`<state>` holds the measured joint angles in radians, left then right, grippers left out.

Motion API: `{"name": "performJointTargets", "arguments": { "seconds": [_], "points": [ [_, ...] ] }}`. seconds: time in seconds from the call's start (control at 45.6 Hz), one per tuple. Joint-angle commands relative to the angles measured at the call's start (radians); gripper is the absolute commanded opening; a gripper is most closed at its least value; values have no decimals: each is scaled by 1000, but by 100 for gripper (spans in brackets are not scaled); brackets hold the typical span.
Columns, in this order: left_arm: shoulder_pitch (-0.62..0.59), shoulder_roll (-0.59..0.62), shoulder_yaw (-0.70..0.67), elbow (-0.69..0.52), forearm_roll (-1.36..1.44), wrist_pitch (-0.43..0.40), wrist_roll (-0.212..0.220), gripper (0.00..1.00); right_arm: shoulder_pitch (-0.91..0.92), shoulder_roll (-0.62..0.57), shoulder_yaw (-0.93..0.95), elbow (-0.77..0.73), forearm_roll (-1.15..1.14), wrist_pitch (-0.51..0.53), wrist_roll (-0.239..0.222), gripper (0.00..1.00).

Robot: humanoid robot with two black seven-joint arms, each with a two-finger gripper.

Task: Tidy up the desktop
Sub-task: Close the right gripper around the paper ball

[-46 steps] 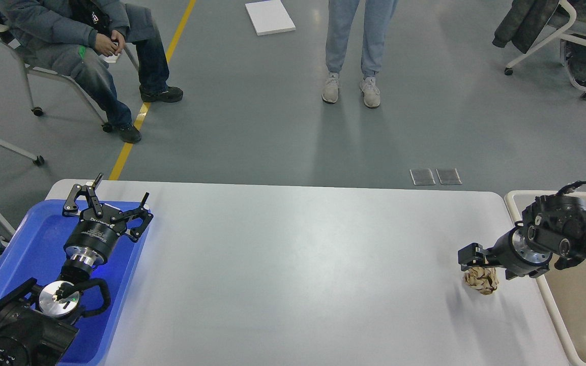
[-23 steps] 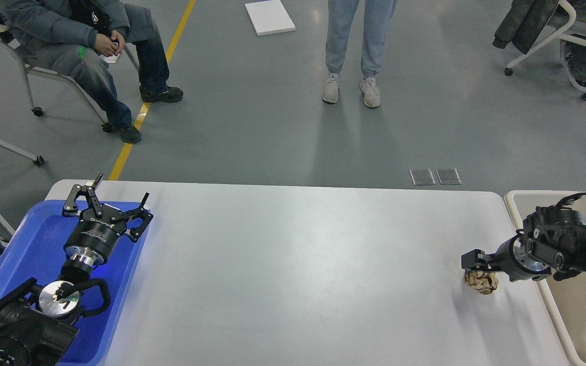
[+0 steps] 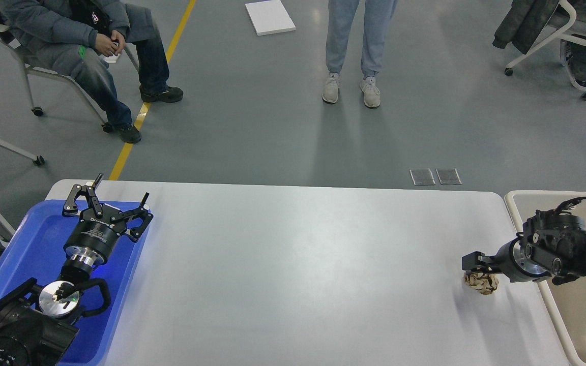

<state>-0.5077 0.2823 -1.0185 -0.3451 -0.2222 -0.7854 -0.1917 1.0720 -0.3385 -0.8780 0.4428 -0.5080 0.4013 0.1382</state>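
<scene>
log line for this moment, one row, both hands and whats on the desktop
left hand open over blue tray | right hand at crumpled paper ball, grip unclear | paper ball on desktop near beige bin

Our desktop (image 3: 293, 264) is a plain white-grey with a soft sheen. At its left end we see a bright blue tray (image 3: 28, 244), and off the right end a beige bin (image 3: 578, 305) with a paler cream rim. Near the right end lies a crumpled ball (image 3: 482, 283) mottled tan and brown. Both our arms are black; the left gripper (image 3: 109, 202) is black with white lettering on its body and a silver ring below, and the right gripper (image 3: 476, 267) is black behind a silver collar. Beyond the far edge the floor (image 3: 252, 127) is grey-green, crossed by a yellow line (image 3: 145, 101), with a white board (image 3: 269, 17) lying on it.
</scene>
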Motion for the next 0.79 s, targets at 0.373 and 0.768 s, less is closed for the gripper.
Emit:
{"name": "performJointTargets", "arguments": {
  "seconds": [0.373, 0.768],
  "points": [
    [0, 0, 0, 0, 1, 0, 0, 100, -26, 23, -6, -3, -52, -42, 47, 75],
    [0, 0, 0, 0, 0, 0, 0, 100, -34, 21, -12, -1, -155, -96, 83, 0]
  ]
}}
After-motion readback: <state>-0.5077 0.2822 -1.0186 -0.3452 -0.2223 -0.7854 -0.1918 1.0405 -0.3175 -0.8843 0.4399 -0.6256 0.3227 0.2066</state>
